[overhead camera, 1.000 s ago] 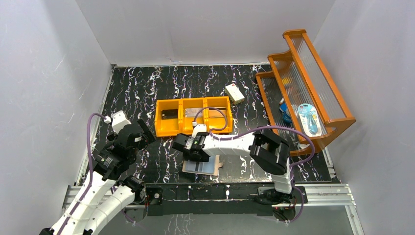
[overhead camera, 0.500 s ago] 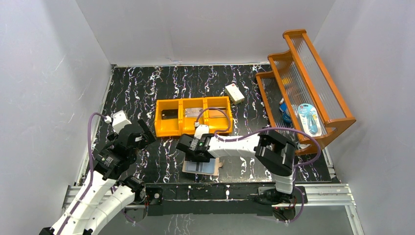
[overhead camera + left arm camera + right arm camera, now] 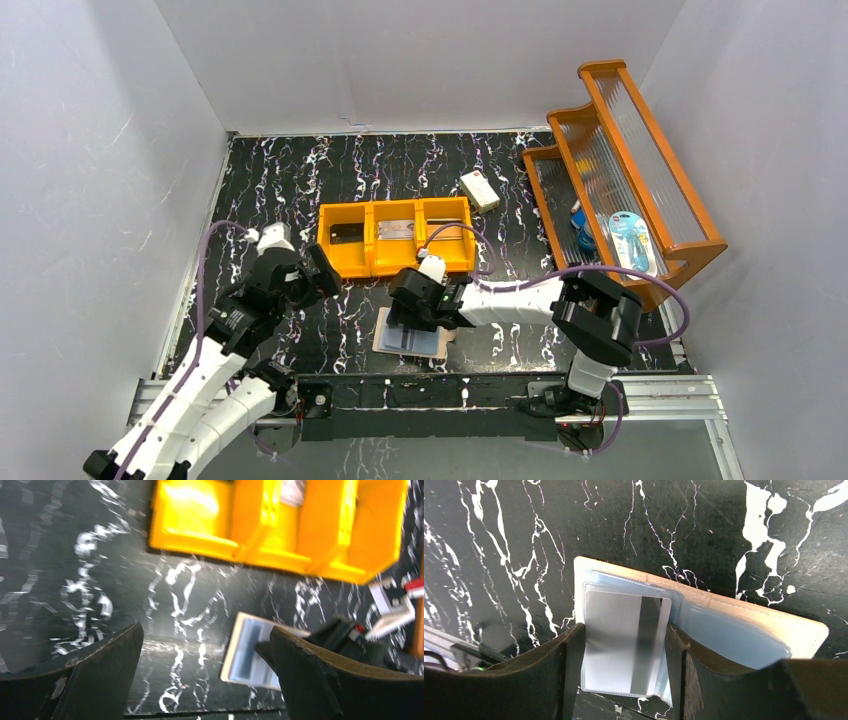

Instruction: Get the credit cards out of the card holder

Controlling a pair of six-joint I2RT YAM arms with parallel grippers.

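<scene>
While the card holder (image 3: 734,635) lies opened flat on the black marbled table (image 3: 300,170), near the front edge and just in front of the orange bin (image 3: 395,268), its pale blue pockets face up with the peach rim showing round them. Right gripper (image 3: 625,627) sits directly over the holder's left panel. Its jaws are partly closed, and one finger meets each long edge of the silver card (image 3: 619,645), so the card is pinched across its width. That card has a dark stripe and stands partly out of a clear pocket; how far it has cleared the pocket cannot be judged. Left gripper (image 3: 205,635) hangs above bare table just off the bin's left front corner, well apart from the holder, jaws spread fully wide with nothing between them. In the bin, a black card (image 3: 347,233) lies in the left compartment and a grey card (image 3: 397,230) in the middle one; the right arm's cable crosses the right compartment. Behind the bin is a white box (image 3: 480,190), and a wooden rack (image 3: 640,150) is at the far right.
</scene>
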